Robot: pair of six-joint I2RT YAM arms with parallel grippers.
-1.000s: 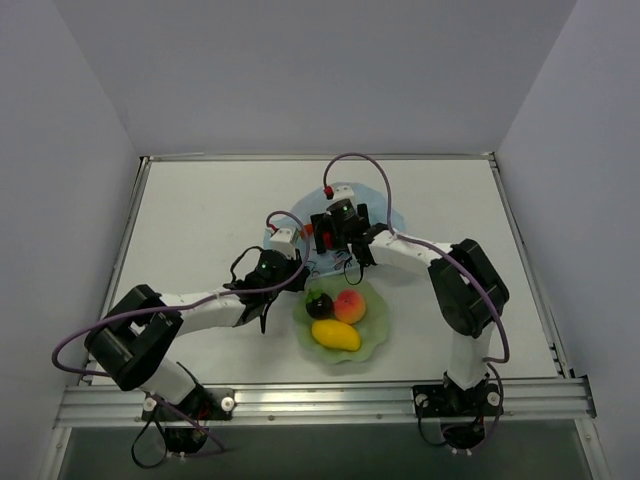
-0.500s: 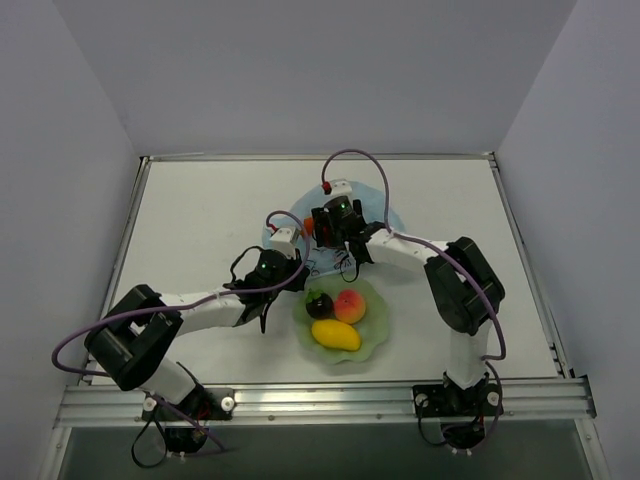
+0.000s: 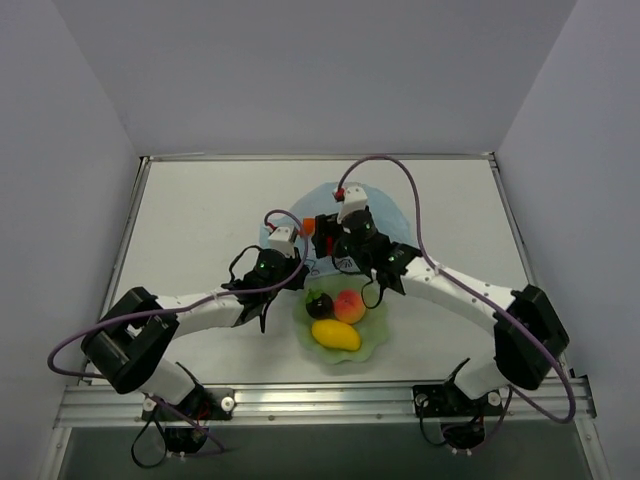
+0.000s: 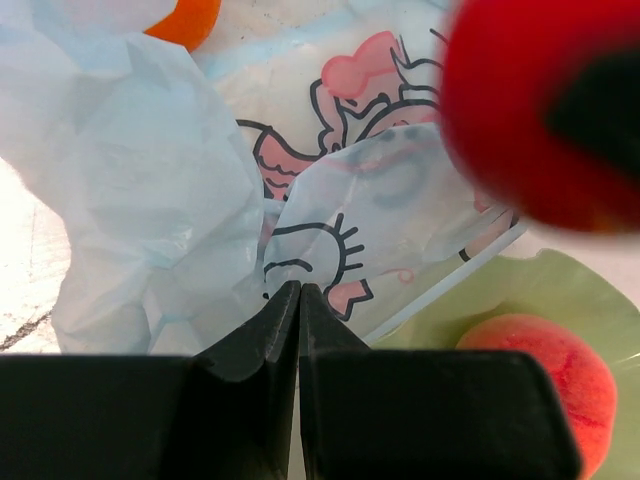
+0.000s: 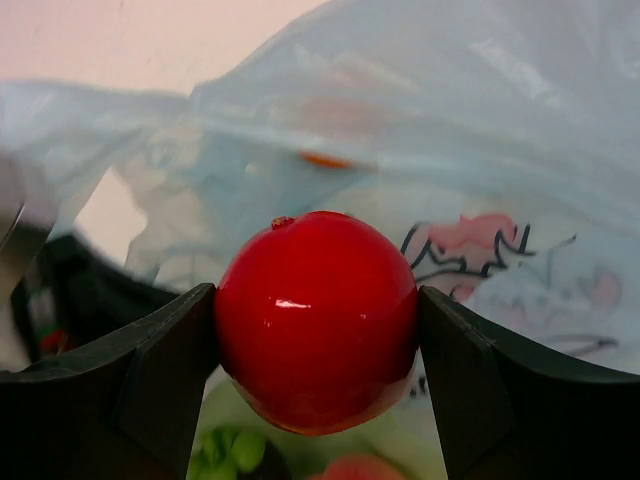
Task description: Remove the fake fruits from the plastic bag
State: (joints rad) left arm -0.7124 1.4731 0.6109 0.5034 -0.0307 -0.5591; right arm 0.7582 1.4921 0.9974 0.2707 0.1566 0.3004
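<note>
White arm links with black joints, looping purple cables, and matte black end effector fingers.

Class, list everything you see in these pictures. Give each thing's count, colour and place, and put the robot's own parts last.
table: one, pale grey, under everything
plastic bag: one, light blue with a white panel of pink cartoons, mid-table beyond the bowl
bowl: one, pale green, near the table's front edge
dark purple fruit: one, in the bowl
peach: one, orange-pink, in the bowl
yellow fruit: one, in the bowl
orange fruit: one, at the bag, mostly hidden
red fruit: one, shiny, between the right gripper's fingers
left gripper: black, shut on a fold of the bag
right gripper: black, shut on the red fruit
</note>
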